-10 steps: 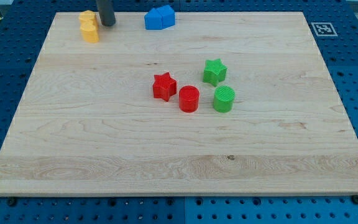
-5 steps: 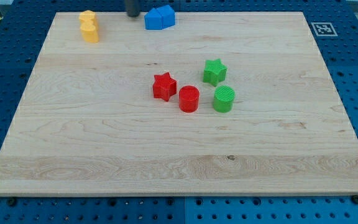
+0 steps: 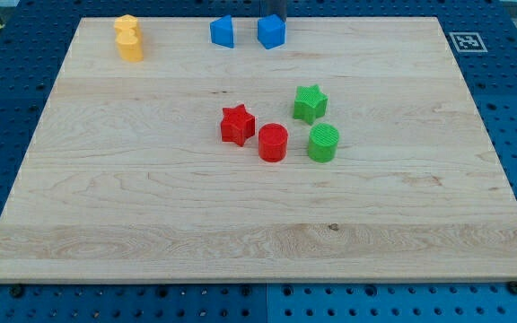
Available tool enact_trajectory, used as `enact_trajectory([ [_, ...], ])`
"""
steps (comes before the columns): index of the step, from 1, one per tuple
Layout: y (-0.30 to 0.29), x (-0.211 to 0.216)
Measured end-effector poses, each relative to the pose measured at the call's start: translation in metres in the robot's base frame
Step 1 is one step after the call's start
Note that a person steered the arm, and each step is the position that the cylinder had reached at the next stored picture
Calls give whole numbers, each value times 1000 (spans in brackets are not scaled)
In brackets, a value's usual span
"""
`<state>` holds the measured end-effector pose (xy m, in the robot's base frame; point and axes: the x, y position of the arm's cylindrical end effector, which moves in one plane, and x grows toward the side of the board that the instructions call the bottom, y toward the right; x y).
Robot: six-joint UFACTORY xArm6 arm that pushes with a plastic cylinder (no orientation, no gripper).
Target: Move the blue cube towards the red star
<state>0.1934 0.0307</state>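
Note:
The blue cube (image 3: 271,31) sits near the top edge of the wooden board (image 3: 151,206), a little right of centre. The red star (image 3: 237,125) lies in the middle of the board, well below the cube and slightly to its left. My dark rod comes in from the view's top, and my tip (image 3: 275,15) is right behind the blue cube, at its upper side, seemingly touching it. A second blue block (image 3: 223,31), with a pointed shape, stands apart to the cube's left.
A red cylinder (image 3: 273,143) stands just lower right of the red star. A green star (image 3: 311,103) and a green cylinder (image 3: 323,143) are to their right. Two yellow blocks (image 3: 128,38) sit together at the top left. A printed marker (image 3: 468,41) is at the top right corner.
My rod has moved right along the top edge, from beside the yellow blocks to behind the blue cube. The two blue blocks, which were touching, are now apart; the cube has shifted right.

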Motion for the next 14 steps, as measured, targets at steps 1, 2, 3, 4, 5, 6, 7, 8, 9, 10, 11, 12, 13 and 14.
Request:
enact_trajectory([
  [1,0,0],
  [2,0,1],
  [3,-6,5],
  [4,-7,27],
  [5,-7,51],
  [6,-7,71],
  [7,-7,80],
  [8,-7,55],
  [9,-7,57],
  [10,-7,77],
  [11,-7,95],
  [12,-7,96],
  [13,-7,95],
  [14,-7,94],
])
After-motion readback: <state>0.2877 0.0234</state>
